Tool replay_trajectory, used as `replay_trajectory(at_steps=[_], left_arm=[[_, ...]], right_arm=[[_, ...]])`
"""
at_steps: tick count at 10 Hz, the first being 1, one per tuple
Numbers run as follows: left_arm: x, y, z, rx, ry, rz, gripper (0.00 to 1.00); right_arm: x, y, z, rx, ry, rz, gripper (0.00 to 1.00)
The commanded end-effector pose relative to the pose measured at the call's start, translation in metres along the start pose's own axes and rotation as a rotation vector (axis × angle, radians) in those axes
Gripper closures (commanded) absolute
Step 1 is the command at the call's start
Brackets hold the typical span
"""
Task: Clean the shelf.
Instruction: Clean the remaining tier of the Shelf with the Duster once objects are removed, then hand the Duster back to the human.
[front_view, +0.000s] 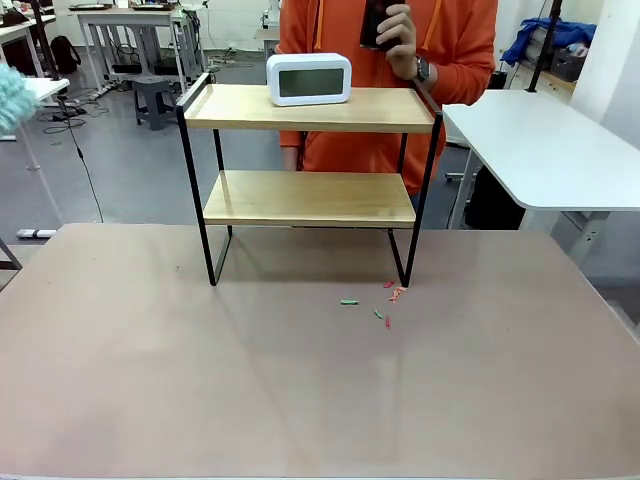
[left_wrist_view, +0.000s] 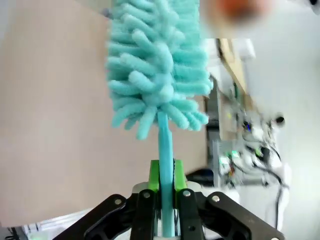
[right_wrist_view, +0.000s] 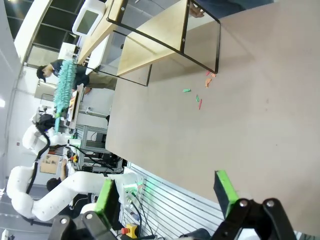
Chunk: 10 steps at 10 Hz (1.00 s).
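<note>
The shelf (front_view: 300, 198) stands at the far middle of the beige table, two wooden boards in a black frame. A white digital clock (front_view: 308, 79) sits on its top board. My left gripper (left_wrist_view: 166, 175) is shut on the thin handle of a teal fluffy duster (left_wrist_view: 157, 65), whose tip shows at the far left edge (front_view: 12, 95), away from the shelf. My right gripper (right_wrist_view: 165, 192) is open and holds nothing, hovering over the table's near side. From there the shelf (right_wrist_view: 150, 47) and the duster (right_wrist_view: 64, 87) lie farther off.
Small red and green scraps (front_view: 385, 300) lie on the table (front_view: 300, 400) by the shelf's front right leg. A person in an orange top (front_view: 460, 50) stands behind the shelf holding a dark object (front_view: 378, 22). A white table (front_view: 550, 150) stands at the right.
</note>
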<state>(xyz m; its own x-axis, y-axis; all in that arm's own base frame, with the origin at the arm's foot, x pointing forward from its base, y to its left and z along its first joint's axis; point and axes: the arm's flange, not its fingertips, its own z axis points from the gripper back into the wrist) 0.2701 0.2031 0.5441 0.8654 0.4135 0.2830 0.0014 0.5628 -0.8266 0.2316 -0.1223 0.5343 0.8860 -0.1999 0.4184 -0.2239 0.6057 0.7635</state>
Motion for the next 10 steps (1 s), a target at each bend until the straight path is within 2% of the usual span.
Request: replay_trajectory(at_steps=[1,10], left_arm=[[-0.0127,-0.0082,0.0217,-0.082,0.043,-0.064,0.88],[-0.0127,-0.0082,0.0217,-0.082,0.043,-0.064,0.88]], right_arm=[[0.0019,0.0009,-0.0004,0.019,-0.013,0.022,0.00],[0.0019,0.0009,-0.0004,0.019,-0.013,0.022,0.00]])
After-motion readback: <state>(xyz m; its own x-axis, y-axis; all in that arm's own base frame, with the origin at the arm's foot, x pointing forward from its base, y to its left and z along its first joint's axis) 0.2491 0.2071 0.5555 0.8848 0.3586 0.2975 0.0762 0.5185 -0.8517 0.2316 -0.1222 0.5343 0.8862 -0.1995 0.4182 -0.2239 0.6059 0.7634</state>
